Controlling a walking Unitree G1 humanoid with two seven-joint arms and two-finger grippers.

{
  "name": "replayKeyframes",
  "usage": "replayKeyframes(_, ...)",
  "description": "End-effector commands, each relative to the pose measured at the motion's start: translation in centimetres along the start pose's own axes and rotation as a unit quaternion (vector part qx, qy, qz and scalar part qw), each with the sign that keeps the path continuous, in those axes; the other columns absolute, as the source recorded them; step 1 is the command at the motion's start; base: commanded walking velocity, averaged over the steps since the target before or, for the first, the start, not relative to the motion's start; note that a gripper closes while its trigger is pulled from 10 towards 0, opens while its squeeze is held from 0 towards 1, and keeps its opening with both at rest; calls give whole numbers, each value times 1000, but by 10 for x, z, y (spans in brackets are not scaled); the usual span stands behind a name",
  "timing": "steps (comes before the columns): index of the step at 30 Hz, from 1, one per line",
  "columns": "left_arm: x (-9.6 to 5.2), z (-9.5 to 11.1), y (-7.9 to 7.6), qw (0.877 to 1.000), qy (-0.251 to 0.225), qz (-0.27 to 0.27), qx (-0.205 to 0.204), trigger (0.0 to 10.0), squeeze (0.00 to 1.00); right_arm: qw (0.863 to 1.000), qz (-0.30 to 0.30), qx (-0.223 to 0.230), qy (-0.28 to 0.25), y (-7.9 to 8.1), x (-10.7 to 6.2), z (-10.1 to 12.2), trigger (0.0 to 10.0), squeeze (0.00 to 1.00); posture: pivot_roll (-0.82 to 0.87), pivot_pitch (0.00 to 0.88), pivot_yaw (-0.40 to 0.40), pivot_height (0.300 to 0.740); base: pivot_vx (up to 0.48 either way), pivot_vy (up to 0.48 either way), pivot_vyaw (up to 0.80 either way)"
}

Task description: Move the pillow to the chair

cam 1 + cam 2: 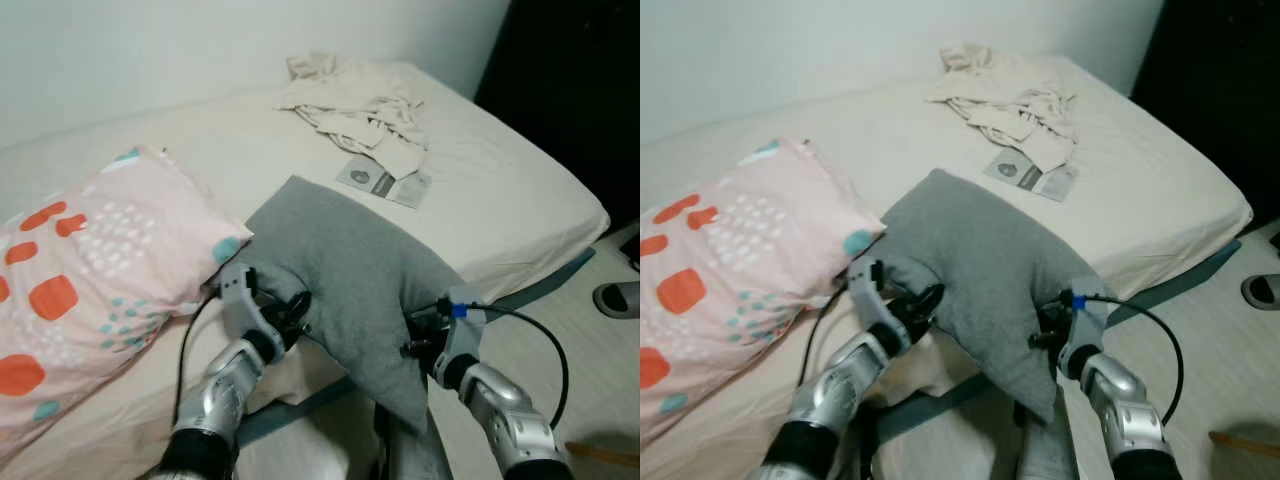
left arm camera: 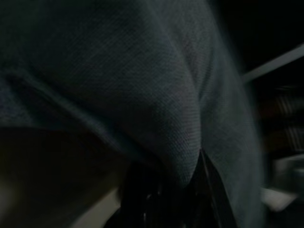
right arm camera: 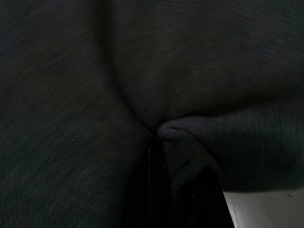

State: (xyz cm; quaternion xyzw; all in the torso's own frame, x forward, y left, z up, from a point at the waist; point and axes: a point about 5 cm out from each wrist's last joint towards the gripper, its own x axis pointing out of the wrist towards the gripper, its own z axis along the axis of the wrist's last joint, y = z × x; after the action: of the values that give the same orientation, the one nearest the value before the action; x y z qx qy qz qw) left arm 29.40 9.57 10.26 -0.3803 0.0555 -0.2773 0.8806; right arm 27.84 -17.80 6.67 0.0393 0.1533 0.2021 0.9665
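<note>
Two pillows are seen on one bed: a pink patterned pillow at the left, lying flat on the sheet, and one grey pillow in the middle, at the near edge of the bed, its upper corner resting on the mattress and its lower corner hanging past the edge. The grey pillow's left side is touching the pink pillow's corner. Two silver arms are raised from below, one at each side of the grey pillow, both bent up and inward at the wrist. The left gripper is pressed into the pillow's left edge, fabric is bunched around its black fingers; in the left wrist view grey cloth is folded over the fingers, so it is pinching the pillow. The right gripper is set against the pillow's lower right edge; in the right wrist view a fold of grey cloth is nipped between the dark fingers, pressed together on it. Farther back on the bed one crumpled cream garment is lying, and just in front of it one flat grey packet is seen. At the far right, on the floor, one slipper is partly in view.
</note>
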Motion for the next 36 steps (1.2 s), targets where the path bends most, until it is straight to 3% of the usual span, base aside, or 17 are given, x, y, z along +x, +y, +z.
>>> replayKeyframes(1,7,-2,-28,996,8,-89,-20,0,0,996,90,-15,-3,36,11,5,0,0,8,202,21,570,0,0,0)
replayKeyframes(5,-30,26,-69,969,9,-243,-49,0,0,966,256,-30,-20,78,-12,42,0,0,-4,164,13,570,0,0,0)
replayKeyframes(10,-43,28,-86,953,34,-297,-54,0,0,951,305,-43,-37,91,-17,61,0,0,-5,140,-2,570,0,0,0)
replayKeyframes(12,-54,30,-102,936,65,-344,-46,0,0,936,346,-50,-52,104,-23,74,0,0,1,124,-9,570,0,0,0)
replayKeyframes(14,-53,33,-107,934,59,-349,-38,0,0,931,356,-58,-62,108,-23,81,0,0,6,119,-14,570,0,0,0)
replayKeyframes(15,-45,40,-107,944,29,-329,-26,0,0,933,343,-71,-81,109,-19,89,0,0,9,104,-15,570,0,0,0)
replayKeyframes(16,-24,50,-98,967,-32,-254,4,0,0,939,313,-86,-113,106,-11,100,0,0,7,99,-17,570,0,0,0)
replayKeyframes(17,-24,50,-98,967,-32,-254,4,0,0,939,313,-86,-113,106,-11,100,0,0,7,99,-17,570,0,0,0)
replayKeyframes(19,6,69,-71,989,-124,-66,53,0,0,952,244,-80,-168,97,3,123,0,0,4,102,-23,570,0,0,0)
replayKeyframes(20,14,77,-51,982,-146,40,111,0,0,958,195,-66,-201,89,10,134,0,0,2,97,-25,570,0,0,0)
replayKeyframes(22,17,89,-28,953,-158,148,212,0,0,963,128,-34,-233,76,18,144,0,0,-5,92,-27,570,0,0,0)
replayKeyframes(24,17,101,-28,932,-169,156,279,0,0,970,71,-23,-232,62,23,143,0,0,-6,90,-26,570,0,0,0)
replayKeyframes(27,18,105,-32,922,-160,150,320,0,0,975,35,-22,-219,51,26,133,0,0,3,84,-25,570,0,0,0)
replayKeyframes(31,17,102,-29,924,-146,149,320,0,0,978,21,-34,-204,45,26,125,0,0,3,85,-25,570,0,0,0)
replayKeyframes(33,13,95,-18,923,-133,171,317,0,0,981,7,-47,-186,38,25,113,0,0,0,89,-30,570,0,0,0)
replayKeyframes(34,12,88,-11,914,-136,187,332,0,0,983,-4,-56,-178,34,26,105,0,0,0,93,-32,570,0,0,0)
replayKeyframes(36,11,86,-9,913,-137,189,335,0,0,983,-7,-56,-176,33,26,103,0,0,0,93,-32,570,0,0,0)
